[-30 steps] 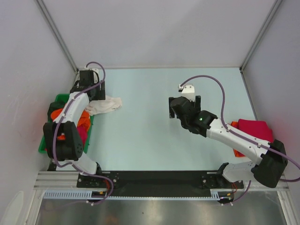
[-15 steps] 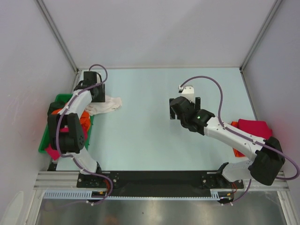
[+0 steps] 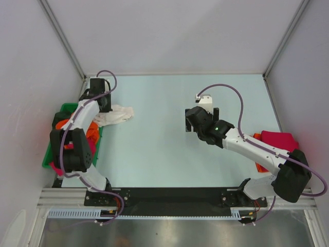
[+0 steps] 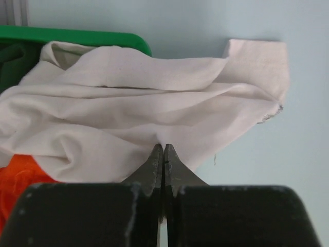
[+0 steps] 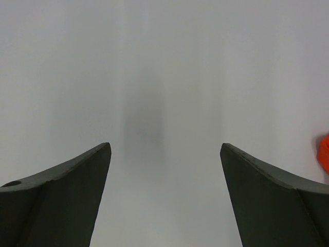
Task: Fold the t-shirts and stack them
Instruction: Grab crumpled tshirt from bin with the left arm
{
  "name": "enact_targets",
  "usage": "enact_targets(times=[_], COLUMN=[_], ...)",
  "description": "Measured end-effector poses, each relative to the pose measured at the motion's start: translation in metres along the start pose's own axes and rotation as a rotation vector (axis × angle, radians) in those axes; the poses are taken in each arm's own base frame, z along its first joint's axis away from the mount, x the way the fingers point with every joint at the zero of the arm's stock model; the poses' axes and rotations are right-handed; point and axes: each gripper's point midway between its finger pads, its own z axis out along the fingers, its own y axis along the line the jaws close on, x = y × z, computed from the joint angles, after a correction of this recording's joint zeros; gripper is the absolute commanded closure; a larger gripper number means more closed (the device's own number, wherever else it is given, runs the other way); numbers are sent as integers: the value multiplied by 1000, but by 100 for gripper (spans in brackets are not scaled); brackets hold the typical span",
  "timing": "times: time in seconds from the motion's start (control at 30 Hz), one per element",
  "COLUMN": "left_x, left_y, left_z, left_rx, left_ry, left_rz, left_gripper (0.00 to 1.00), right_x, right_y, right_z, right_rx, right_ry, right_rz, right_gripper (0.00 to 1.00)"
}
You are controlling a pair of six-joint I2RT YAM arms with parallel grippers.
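Closed since a second ago, my left pincer [image 4: 163, 154] now pinches the near edge of the cream t-shirt [image 4: 154, 98]. It lies crumpled on the tabletop [image 4: 288, 170], draped over the rim of the green bin [image 4: 77, 37]. An orange t-shirt [image 4: 15, 177] shows beneath it. Farther off, my right pincer [image 5: 164, 146] hangs wide above the tabletop, holding nothing. A crimson t-shirt [image 3: 280, 140] sits at the right edge.
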Motion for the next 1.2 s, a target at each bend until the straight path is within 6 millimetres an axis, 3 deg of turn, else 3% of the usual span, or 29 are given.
enact_targets(times=[0.13,0.33,0.47,0.7,0.87,1.07,1.2], left_x=[-31,-108,-121,-103,-97,-100,-114], left_y=[-10,-55,-80,-119,-132,-127,-100], left_z=[-42,-147,-193,-209,-213,-212,-208], left_rx=[52,187,263,368,411,375,304], left_ry=[-121,-401,-492,-470,-461,-475,-491], left_rz=[8,72,118,227,262,277,235], left_gripper=[100,100,100,100,100,100,100], right_x=[1,2,3,8,2,-18,-15], right_y=[1,6,15,49,82,121,126], right_z=[0,-1,-4,0,8,16,13], right_rx=[-7,-28,-61,-151,-223,-272,-281], right_ry=[4,11,13,35,29,10,14], right_rz=[4,6,6,0,15,16,6], right_gripper=[7,7,8,10,10,10,10])
